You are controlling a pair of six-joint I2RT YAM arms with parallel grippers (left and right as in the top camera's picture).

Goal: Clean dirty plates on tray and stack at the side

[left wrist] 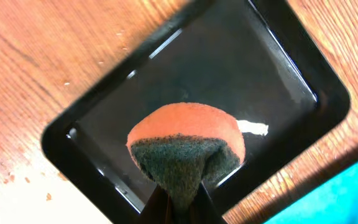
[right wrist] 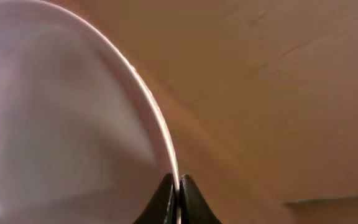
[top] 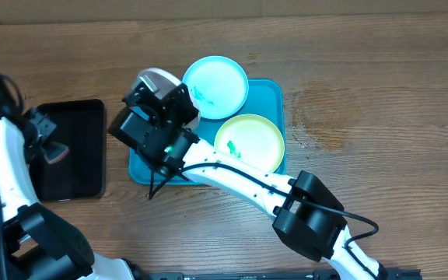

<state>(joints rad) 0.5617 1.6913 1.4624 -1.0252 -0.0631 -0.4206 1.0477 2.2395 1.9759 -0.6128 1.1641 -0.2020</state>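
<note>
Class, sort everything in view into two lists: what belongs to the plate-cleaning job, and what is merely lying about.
Belongs to the job: white plate, cyan plate, yellow-green plate, teal tray, black tray, sponge.

Lying about: pale stain.

The wooden desk (top: 379, 70) carried a teal tray (top: 269, 89) near its middle and a black tray (top: 80, 159) just left of it. A pale stain (top: 325, 117) marked the wood right of the teal tray.
</note>
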